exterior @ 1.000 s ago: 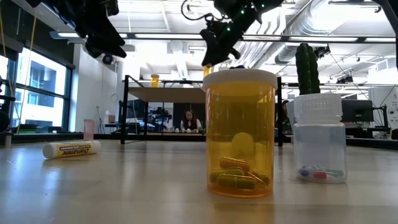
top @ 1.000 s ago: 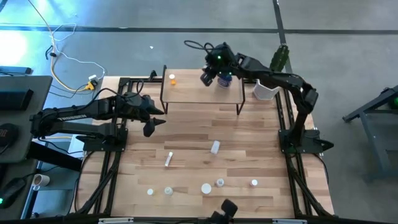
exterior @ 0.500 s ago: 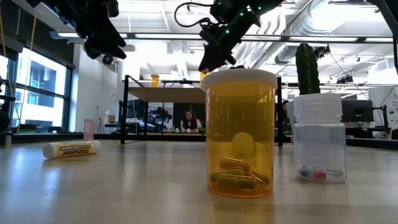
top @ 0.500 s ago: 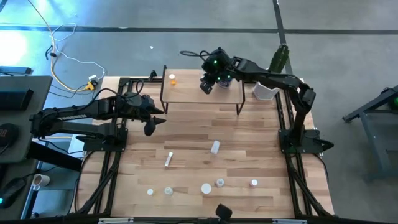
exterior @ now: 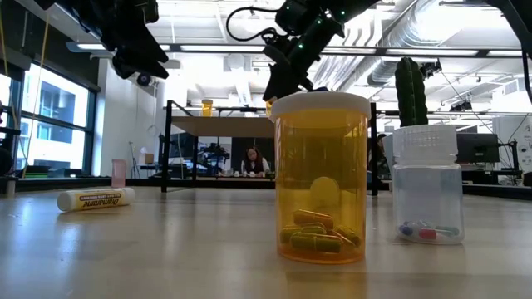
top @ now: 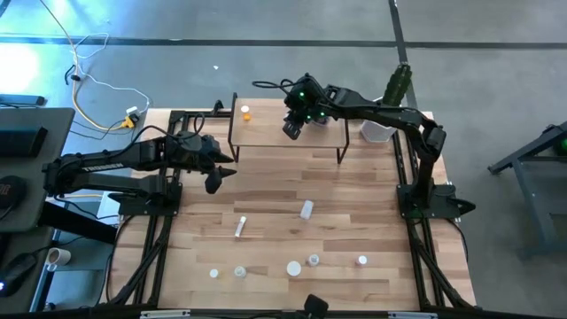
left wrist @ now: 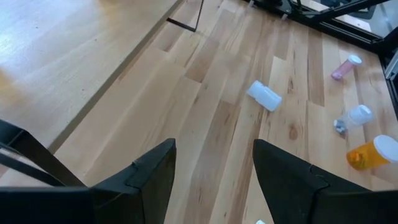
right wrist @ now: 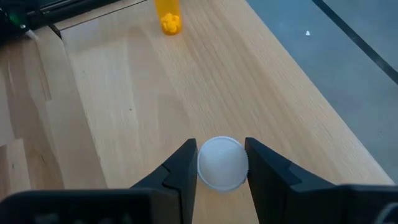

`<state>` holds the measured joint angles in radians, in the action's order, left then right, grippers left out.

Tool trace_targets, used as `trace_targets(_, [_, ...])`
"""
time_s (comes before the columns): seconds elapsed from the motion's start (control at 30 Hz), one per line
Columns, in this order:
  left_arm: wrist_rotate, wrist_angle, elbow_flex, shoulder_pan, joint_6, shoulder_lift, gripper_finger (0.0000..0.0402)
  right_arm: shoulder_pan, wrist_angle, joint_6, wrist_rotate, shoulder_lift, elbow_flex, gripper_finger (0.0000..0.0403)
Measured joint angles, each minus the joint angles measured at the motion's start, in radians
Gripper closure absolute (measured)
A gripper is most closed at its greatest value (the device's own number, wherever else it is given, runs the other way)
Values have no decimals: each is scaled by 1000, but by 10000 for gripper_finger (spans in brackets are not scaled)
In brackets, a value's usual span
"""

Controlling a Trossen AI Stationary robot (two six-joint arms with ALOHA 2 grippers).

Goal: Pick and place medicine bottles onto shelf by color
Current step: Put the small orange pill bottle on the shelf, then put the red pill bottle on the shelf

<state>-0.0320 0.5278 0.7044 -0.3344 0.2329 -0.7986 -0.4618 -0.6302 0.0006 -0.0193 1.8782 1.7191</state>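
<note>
My right gripper (top: pixel 291 128) hangs over the middle of the shelf (top: pixel 266 135), shut on a small white-capped medicine bottle (right wrist: pixel 222 163). A bit of its orange body (exterior: pixel 268 101) shows in the low view. One orange bottle (top: pixel 245 112) stands upright on the shelf's far left part. Several more medicine bottles lie or stand on the near half of the table, among them a white one (top: pixel 306 209) on its side. My left gripper (top: pixel 213 182) hovers open over the table's left side, with nothing between its fingers (left wrist: pixel 155 174). My right gripper pinches the bottle's round white cap (right wrist: pixel 208 168) by its sides between the two fingers. The fingers slant down from the far right. The cap faces the wrist camera and hides the body. The bottle is above the shelf top; whether its base touches the wood, I cannot tell.
A white pot with a green cactus (top: pixel 379 128) stands right of the shelf. Close to the low camera stand a big orange pill bottle (exterior: pixel 320 178) and a clear vial (exterior: pixel 426 187). A white tube (exterior: pixel 96 199) lies on the left. Bare wood lies between shelf and bottles.
My right gripper has carried the bottle a little toward the table's near side over the shelf, sinking lower and tipping more steeply down. It has stayed shut on the cap.
</note>
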Motion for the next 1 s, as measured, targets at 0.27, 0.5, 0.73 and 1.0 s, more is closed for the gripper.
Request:
trace_targets(0.27, [2, 8, 0, 0, 0, 0, 197, 0, 4, 21, 19, 0, 0, 251])
trace_targets(0.5, [47, 23, 0, 0, 0, 0, 186, 0, 8, 21, 19, 0, 0, 208])
trace_targets(0.73, [71, 91, 7, 0, 2, 0, 155, 0, 3, 21, 19, -1, 29, 199])
trace_targets(1.0, [206, 386, 103, 0, 7, 1, 148, 4, -11, -9, 19, -3, 134, 199])
